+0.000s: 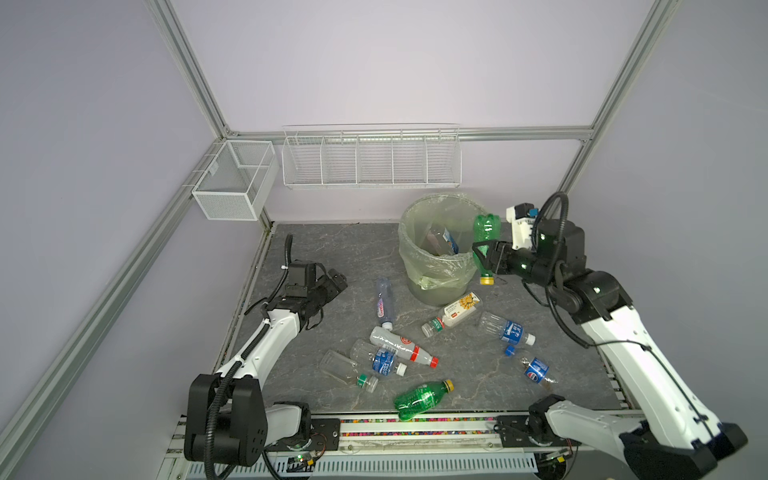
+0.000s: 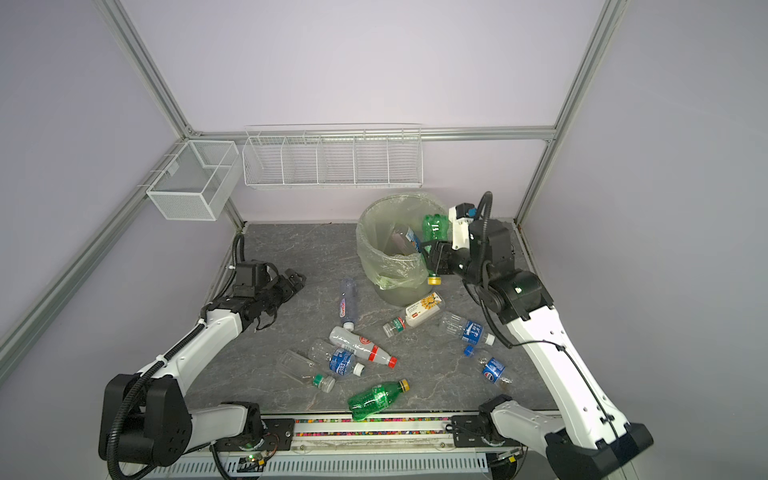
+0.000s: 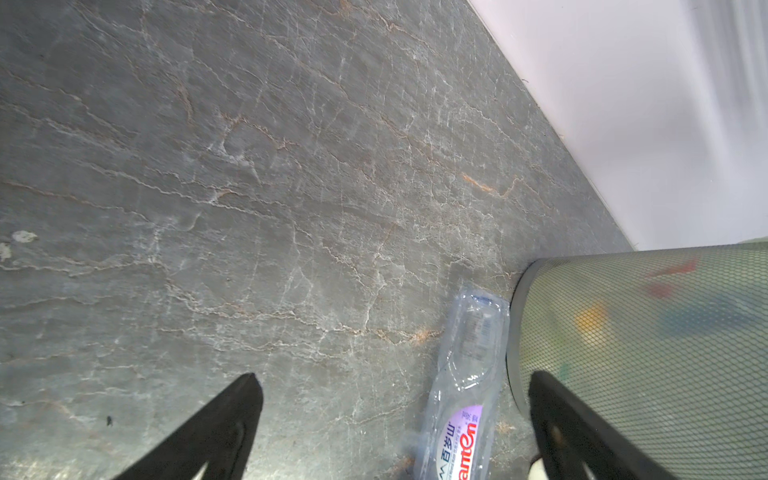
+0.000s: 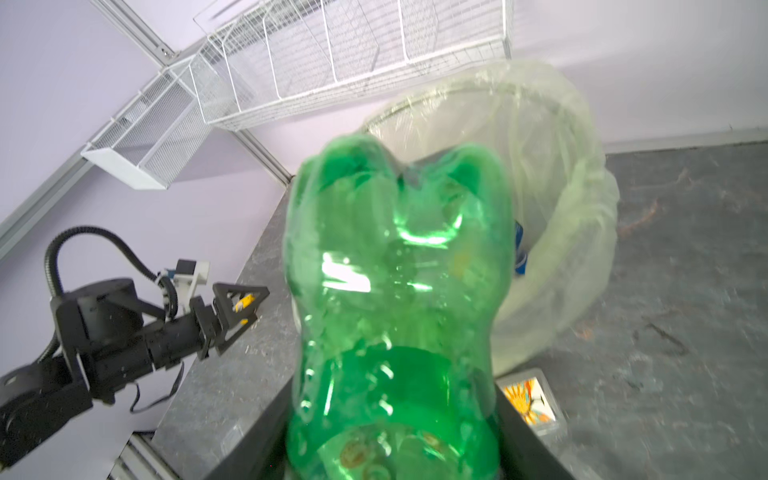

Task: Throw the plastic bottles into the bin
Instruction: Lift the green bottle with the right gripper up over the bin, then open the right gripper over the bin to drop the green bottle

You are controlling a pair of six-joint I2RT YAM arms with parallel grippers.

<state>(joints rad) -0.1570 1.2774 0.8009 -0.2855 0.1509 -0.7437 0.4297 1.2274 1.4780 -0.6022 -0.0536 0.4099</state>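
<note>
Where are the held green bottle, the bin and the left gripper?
held green bottle (image 1: 487,227): in a top view, on its body near the upturned base
bin (image 1: 432,293): in a top view, on the grey wall below the bag
left gripper (image 1: 337,281): in a top view, midway between its open fingertips

In wrist views: green bottle (image 4: 395,291) cut off by edge; bin (image 3: 644,332) contents blurred.

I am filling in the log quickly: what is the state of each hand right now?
Left hand: open, holding nothing.
Right hand: closed on the green bottle, cap downward.
</note>
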